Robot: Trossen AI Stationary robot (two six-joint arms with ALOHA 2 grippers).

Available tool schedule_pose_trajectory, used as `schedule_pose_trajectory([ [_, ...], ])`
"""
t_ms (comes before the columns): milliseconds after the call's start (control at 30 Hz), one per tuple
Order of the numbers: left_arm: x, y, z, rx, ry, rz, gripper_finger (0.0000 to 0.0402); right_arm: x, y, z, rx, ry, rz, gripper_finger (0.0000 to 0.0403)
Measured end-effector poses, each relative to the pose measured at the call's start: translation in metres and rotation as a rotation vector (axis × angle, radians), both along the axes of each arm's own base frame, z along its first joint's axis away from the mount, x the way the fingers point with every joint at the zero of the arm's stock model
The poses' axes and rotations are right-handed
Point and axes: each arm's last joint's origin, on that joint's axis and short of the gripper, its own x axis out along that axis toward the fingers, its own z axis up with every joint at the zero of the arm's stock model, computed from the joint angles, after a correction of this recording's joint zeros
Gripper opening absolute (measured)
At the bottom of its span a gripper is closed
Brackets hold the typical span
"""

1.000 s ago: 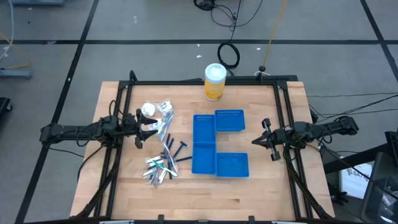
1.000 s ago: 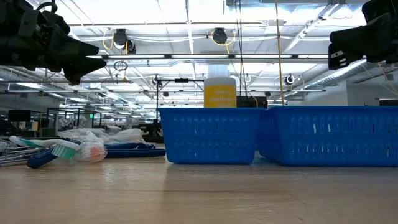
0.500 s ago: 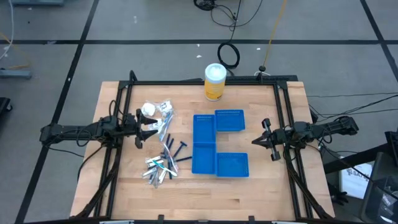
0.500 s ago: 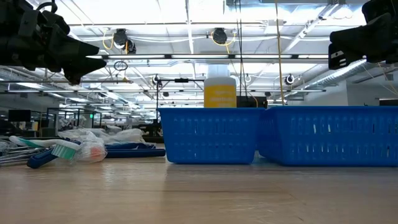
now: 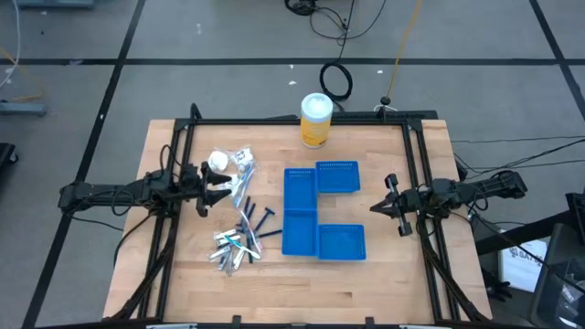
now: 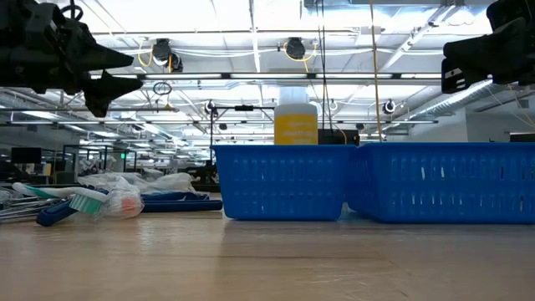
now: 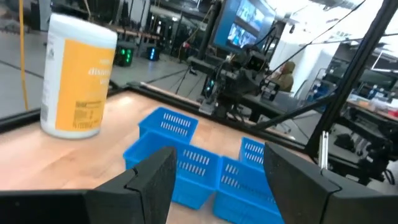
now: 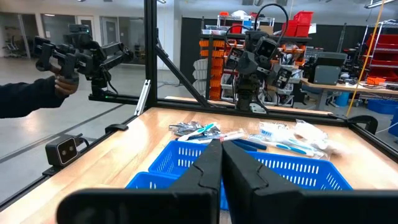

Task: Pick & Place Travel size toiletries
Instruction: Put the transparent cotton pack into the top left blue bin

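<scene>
The left tool [image 5: 216,189] hangs above the worktop [image 5: 366,283] with its fingers spread apart and nothing between them, while the travel size toiletries [image 5: 239,215] lie scattered just beyond and beneath its tips, none of them yet in the blue mesh trays [image 5: 315,212].

The step in hand looks like the first pick. To do it well, I would choose one piece at the edge of the heap nearest the tool, drop straight down with the fingers either side of its narrow width, and close only once both tips reach worktop level — a grab into the middle risks catching two things at once.

The heap is awkward: crinkly clear packets [image 5: 239,163] and a small white bottle [image 5: 218,162] close ahead of the tool, dark blue razor-like sticks [image 5: 262,219] and thin toothbrushes [image 6: 71,199] farther toward the trays, and small silvery tubes [image 5: 228,258] well off to the side. Packets likely slip and crumple; the sticks are rigid and easier.

The trays are perforated plastic with upright walls, so a release from above should do. The yellow canister [image 5: 315,120] stands clear.

The right tool [image 5: 376,206] waits beyond the trays — fingers pressed together, empty.
</scene>
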Motion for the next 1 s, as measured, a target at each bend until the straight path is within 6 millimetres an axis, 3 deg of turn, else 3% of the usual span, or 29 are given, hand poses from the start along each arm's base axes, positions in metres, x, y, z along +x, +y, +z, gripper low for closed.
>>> schedule_pose_trajectory([
  [500,-0.003,0.009,-0.011,-0.153,0.101,0.287,0.0237,0.0,0.0,0.0,0.0,0.0,0.0,0.0004],
  [633,-0.005,0.014,0.002,-0.238,0.135,0.373,0.0237,0.0,0.0,0.0,0.0,0.0,0.0,0.0004],
  [800,-0.006,0.021,0.023,-0.319,0.335,0.527,0.0237,0.0,0.0,0.0,0.0,0.0,0.0,0.0004],
  [1000,0.002,0.035,0.024,-0.411,0.663,0.764,0.0237,0.0,0.0,0.0,0.0,0.0,0.0,0.0004],
])
